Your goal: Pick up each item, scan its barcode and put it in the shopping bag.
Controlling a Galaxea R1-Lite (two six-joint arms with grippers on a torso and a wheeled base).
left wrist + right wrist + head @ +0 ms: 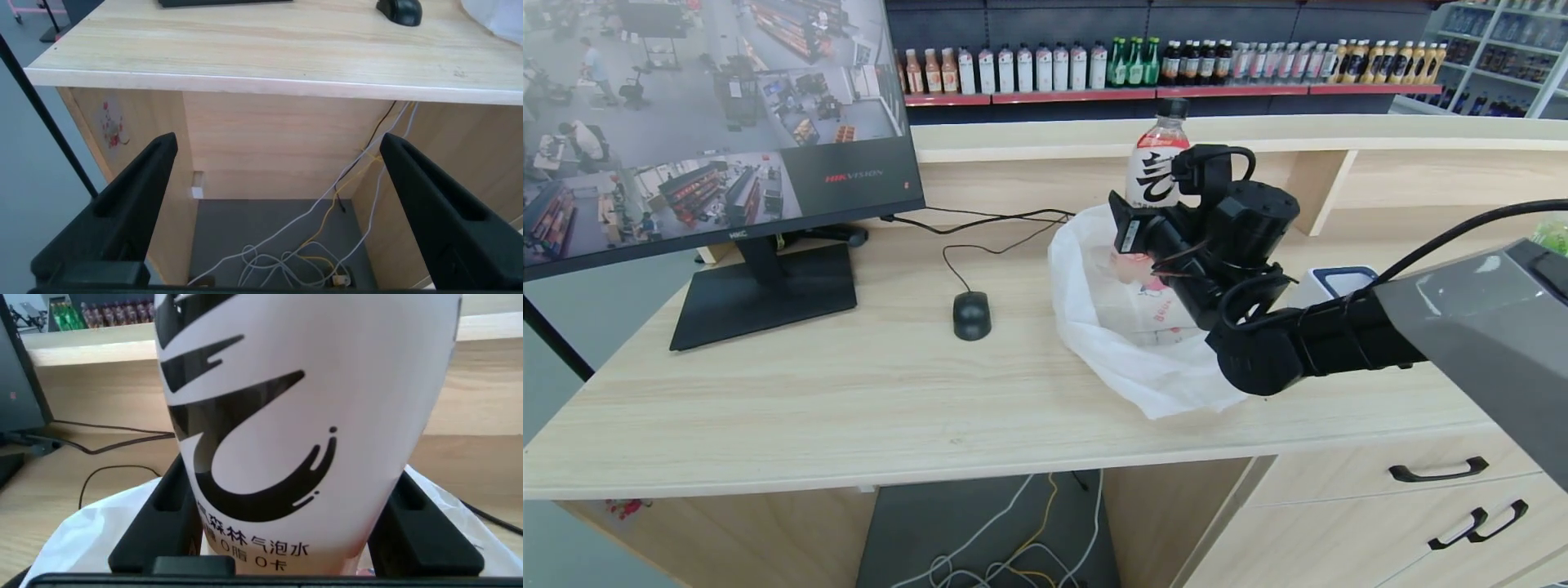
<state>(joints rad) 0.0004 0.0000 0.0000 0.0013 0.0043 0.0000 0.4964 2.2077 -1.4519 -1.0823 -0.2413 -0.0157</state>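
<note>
"How much of the bottle (1158, 167) shows from the head?"

"Most of it. A middle part sits behind the right gripper (1142, 245). The right wrist view cuts off its cap and base."

"And the shopping bag (1094, 327)?"

"I can't tell what's inside it. The white box (1327, 284) beside it is half covered too."

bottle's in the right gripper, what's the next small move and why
Probably lower it straight down. The right gripper holds the bottle upright over the open bag, so a short descent should seat it inside before releasing.
</note>
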